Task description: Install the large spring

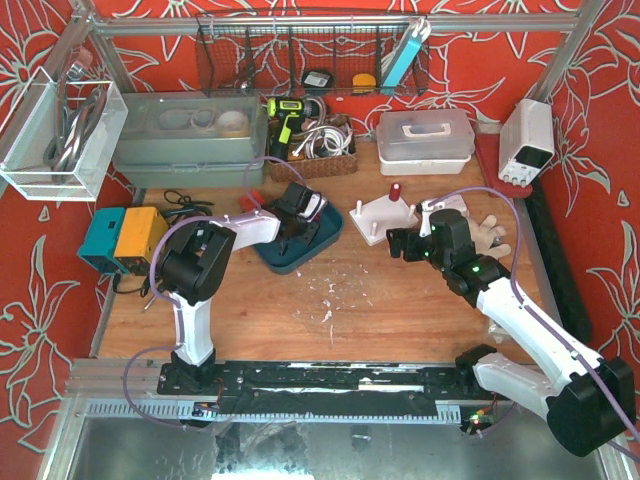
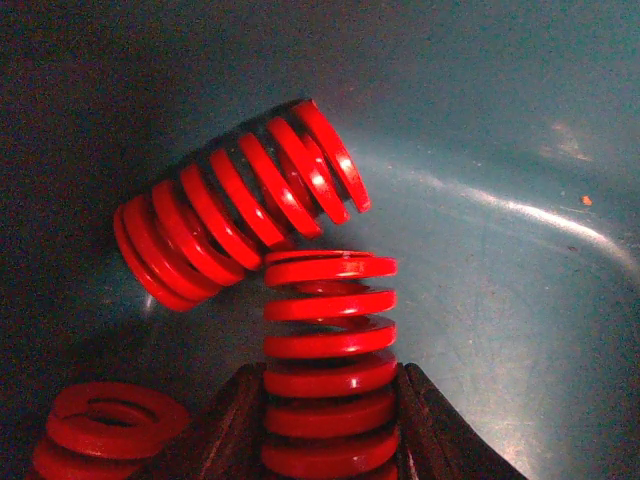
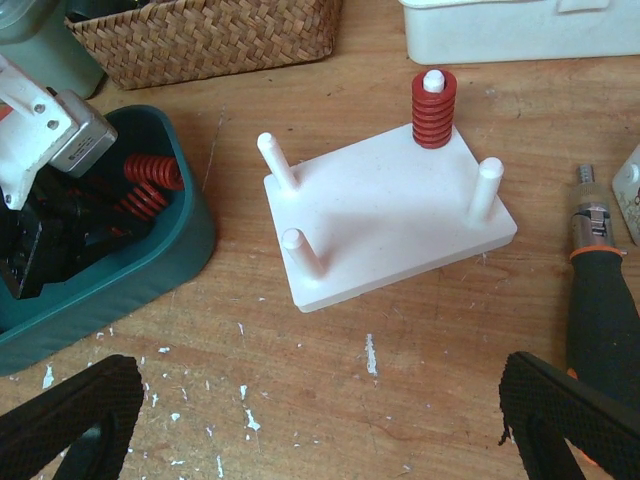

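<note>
My left gripper (image 2: 328,378) is down in the teal tray (image 2: 500,250) and shut on the lower coils of a large red spring (image 2: 330,320), one dark finger on each side. A second red spring (image 2: 235,215) lies tilted against its top, and a third (image 2: 105,425) sits at the lower left. The white peg plate (image 3: 390,210) stands to the right of the tray (image 3: 130,285). Its far peg carries a red spring (image 3: 433,110); the three other pegs are bare. My right gripper (image 3: 320,410) hovers open over the wood in front of the plate, holding nothing.
A screwdriver with a black and orange handle (image 3: 600,290) lies right of the plate. Behind it are a wicker basket (image 3: 200,35) and a white lidded box (image 3: 520,30). White flecks dot the wooden tabletop (image 3: 370,350). A power supply (image 1: 527,140) stands at the far right.
</note>
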